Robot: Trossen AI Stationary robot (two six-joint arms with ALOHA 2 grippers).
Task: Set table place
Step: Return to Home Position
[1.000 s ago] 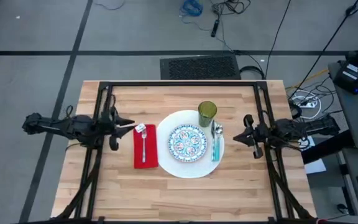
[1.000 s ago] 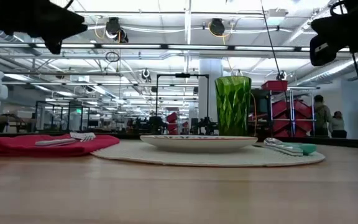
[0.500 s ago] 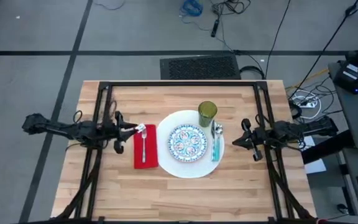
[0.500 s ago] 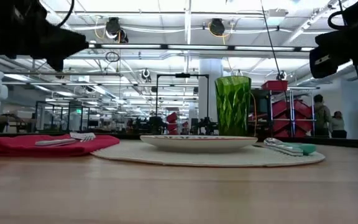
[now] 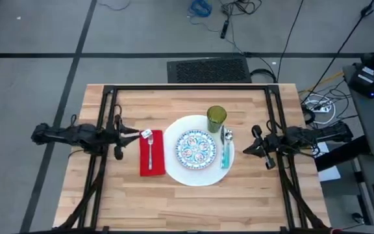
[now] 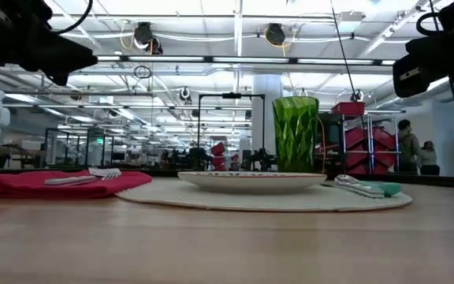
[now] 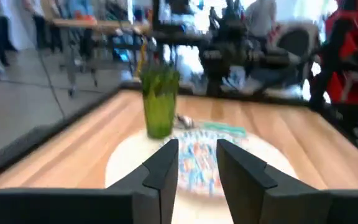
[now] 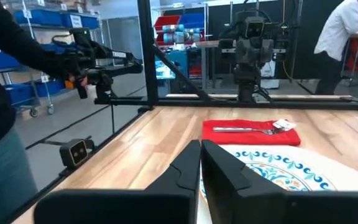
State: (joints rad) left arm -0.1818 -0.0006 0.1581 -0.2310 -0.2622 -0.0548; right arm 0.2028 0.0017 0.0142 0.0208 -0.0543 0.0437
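A large white plate (image 5: 200, 172) lies at the middle of the table (image 5: 193, 208), with a small blue-patterned plate (image 5: 196, 147) on it. A green tumbler (image 5: 216, 119) stands at the big plate's far right rim. A teal-handled spoon (image 5: 225, 154) lies along its right rim. Left of the plate, a silver fork (image 5: 150, 151) rests on a red napkin (image 5: 152, 162). My left gripper (image 5: 137, 133) hovers left of the napkin's far end, open and holding nothing. My right gripper (image 5: 247, 148) hovers right of the spoon, shut and holding nothing.
Black frame rails (image 5: 193, 87) run along the far edge and down both sides of the table under the arms. Bare wood spreads across the near half of the table (image 5: 193, 208). People stand in the room beyond the table (image 6: 407, 146).
My left gripper has sunk a little and drawn back slightly toward the table's left edge. My right gripper has dipped slightly. The plates, tumbler, napkin, fork and spoon have stayed where they were.
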